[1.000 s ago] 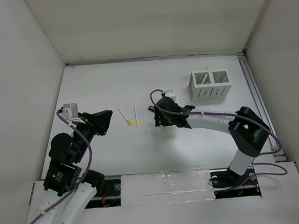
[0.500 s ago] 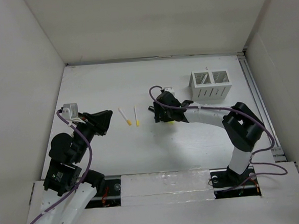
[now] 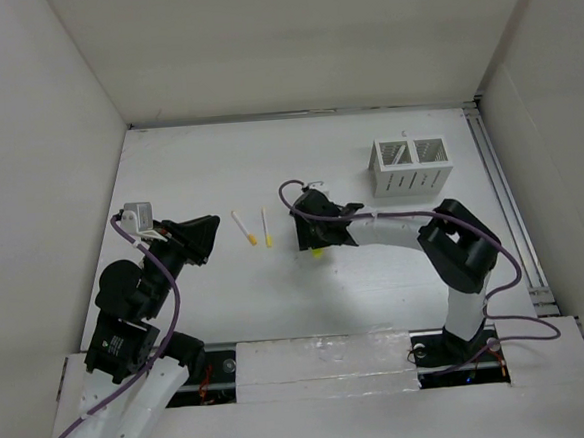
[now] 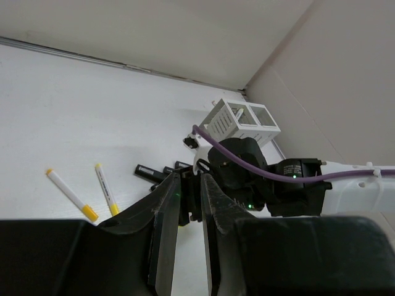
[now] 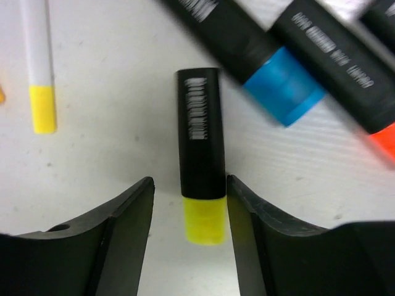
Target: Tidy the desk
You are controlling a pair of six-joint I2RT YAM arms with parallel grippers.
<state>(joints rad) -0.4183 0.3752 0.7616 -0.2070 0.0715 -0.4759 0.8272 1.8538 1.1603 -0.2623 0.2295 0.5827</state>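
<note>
On the white desk (image 3: pixel 218 164) lies a black highlighter with a yellow cap (image 5: pixel 199 142), its cap (image 3: pixel 317 251) pointing toward the arms. My right gripper (image 5: pixel 189 182) is low over it, open, a finger on each side of the cap end. The right finger is almost against the barrel and the left stands off it. Just behind lie a blue-capped marker (image 5: pixel 259 55) and an orange-capped one (image 5: pixel 345 68). My left gripper (image 3: pixel 205 235) hovers at the left, nearly shut to a narrow slit with nothing in it (image 4: pixel 190 179).
Two white pens with yellow caps (image 3: pixel 244 227) (image 3: pixel 267 228) lie between the grippers. A white two-compartment slotted box (image 3: pixel 410 166) stands at the back right. A metal rail (image 3: pixel 501 194) runs along the desk's right edge. White walls enclose three sides.
The right arm has moved left and down onto the markers, and its jaws have begun to narrow round the yellow-capped highlighter. The left arm has not moved.
</note>
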